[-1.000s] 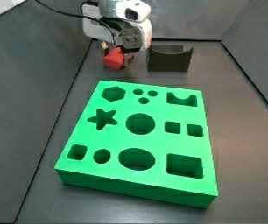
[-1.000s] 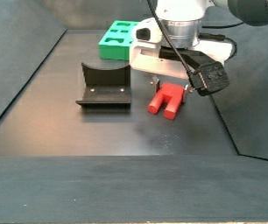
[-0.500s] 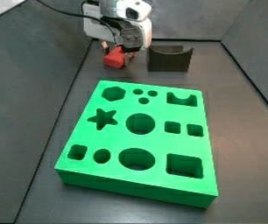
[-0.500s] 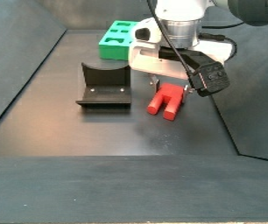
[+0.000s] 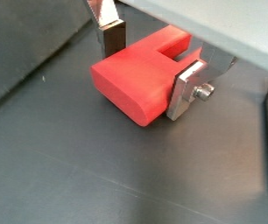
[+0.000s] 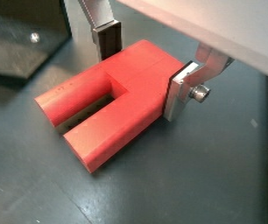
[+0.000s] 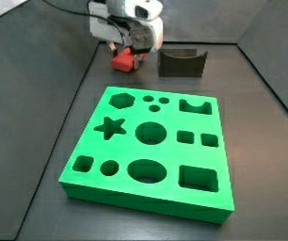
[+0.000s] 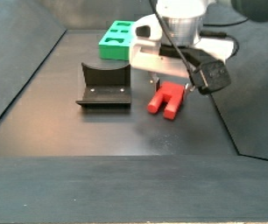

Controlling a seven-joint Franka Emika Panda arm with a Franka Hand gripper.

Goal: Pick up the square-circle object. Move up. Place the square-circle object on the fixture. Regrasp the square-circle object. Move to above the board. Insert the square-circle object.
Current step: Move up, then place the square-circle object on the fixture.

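Now down low at the far end of the worktop (image 7: 46, 141), gripper (image 6: 146, 68) straddling the square-circle object (image 6: 102, 105) — silver fingers (image 5: 186, 90) pressed flat against both flanks of the solid end, so clamped on the red piece as far as both wrist views show. Resting on the dark floor or barely off it; hard to call from these angles. Gripped at the blocky end, presumably to leave the forked end free for what follows. Long axis lying flat, running out from between the fingers, with the notch opening at the far tip, away from the gripper, clear in a wrist view. Seen in a side view, red piece (image 8: 165, 99) just beside the fixture (image 8: 103, 85), apart from it, not touching. Fixture empty, U-notch waiting. Green board (image 7: 150, 148) well clear, nearer the camera in a side view — holes all open. Judged as the pick-up step, lift not yet made.
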